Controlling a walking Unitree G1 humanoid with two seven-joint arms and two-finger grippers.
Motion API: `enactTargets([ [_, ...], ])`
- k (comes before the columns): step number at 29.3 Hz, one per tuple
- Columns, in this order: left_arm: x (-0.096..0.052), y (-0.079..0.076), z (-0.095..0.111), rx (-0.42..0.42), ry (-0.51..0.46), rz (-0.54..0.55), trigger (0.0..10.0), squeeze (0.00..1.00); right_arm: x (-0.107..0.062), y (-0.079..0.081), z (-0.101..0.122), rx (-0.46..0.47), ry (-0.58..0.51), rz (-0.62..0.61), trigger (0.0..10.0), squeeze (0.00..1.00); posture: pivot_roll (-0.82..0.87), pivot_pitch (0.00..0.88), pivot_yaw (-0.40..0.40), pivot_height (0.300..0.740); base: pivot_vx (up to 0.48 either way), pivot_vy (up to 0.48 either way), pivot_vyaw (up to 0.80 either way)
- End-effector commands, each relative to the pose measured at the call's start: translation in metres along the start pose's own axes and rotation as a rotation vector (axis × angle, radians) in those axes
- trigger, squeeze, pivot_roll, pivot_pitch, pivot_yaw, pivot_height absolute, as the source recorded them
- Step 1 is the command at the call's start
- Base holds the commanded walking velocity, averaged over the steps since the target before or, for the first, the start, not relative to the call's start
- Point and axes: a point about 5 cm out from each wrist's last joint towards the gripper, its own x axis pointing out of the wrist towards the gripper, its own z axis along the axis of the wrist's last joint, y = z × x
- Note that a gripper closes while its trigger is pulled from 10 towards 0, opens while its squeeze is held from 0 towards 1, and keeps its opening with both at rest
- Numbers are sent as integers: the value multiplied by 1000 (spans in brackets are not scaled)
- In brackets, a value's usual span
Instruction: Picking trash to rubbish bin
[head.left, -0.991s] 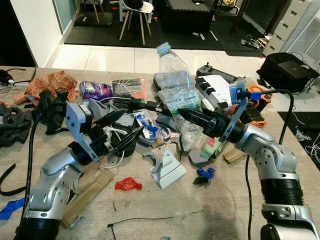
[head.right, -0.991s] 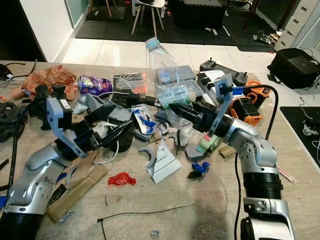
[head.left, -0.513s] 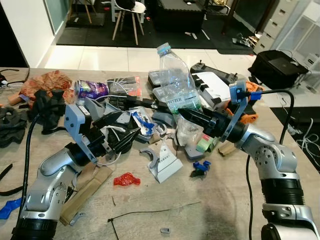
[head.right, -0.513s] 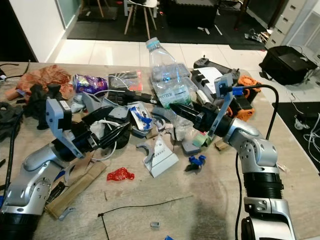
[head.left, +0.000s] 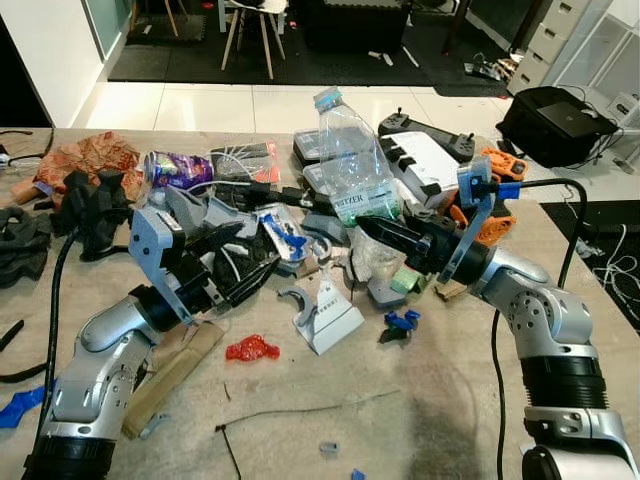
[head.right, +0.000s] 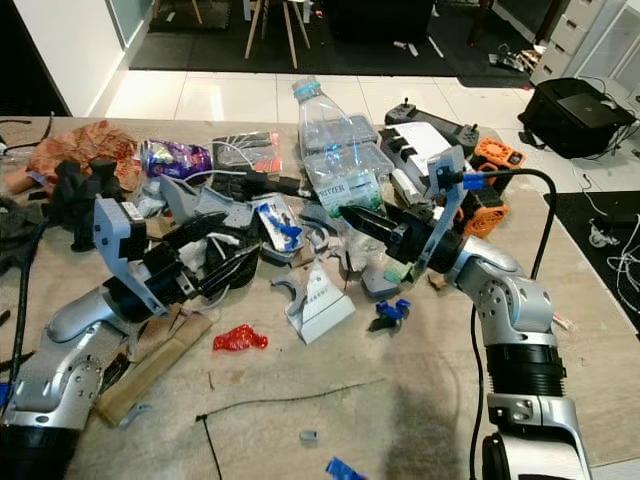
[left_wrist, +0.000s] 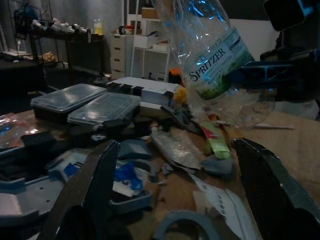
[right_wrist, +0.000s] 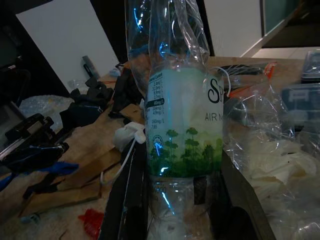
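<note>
**Bottle in my right gripper, bin nowhere near**

Clutter is covering the wooden desk (head.left: 430, 400): wrappers, grey plastic parts, lidded boxes, a red scrap (head.left: 250, 349) and a black cable tie near my edge. Beyond the far side, white floor tiles are running back to chairs and a dark mat.

I am holding a crushed clear bottle (head.left: 352, 158) upright above the pile with my right gripper (head.left: 372, 230). The fingers are pinching it low, just under the green label, one on each side as the right wrist view shows. Gripping near the base is keeping the light, crumpled body standing, with the blue cap ring on top, so it is clearing the junk beneath.

My left gripper (head.left: 262, 262) is waiting with its fingers spread wide, holding nothing. It is hovering low over the heap, pointing toward the bottle and the white card (head.left: 330, 315) lying between us. I judge it is parked there to take the next piece once the bottle is gone.

No bin can be made out from here, so I am judging the carry is still ahead: lift clear, turn from the desk, find the bin.
</note>
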Motion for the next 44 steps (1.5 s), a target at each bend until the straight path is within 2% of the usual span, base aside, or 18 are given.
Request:
enactTargets([
  [1,0,0,-3,13,19,1,10000,0,-1,-2,0,-22,9,-11,10000,0,4,0,-72,740,-322,0,0],
  [44,2,-1,-3,26,20,1,10000,0,2,-5,-1,-25,26,-41,10000,0,6,0,-72,740,-334,0,0],
])
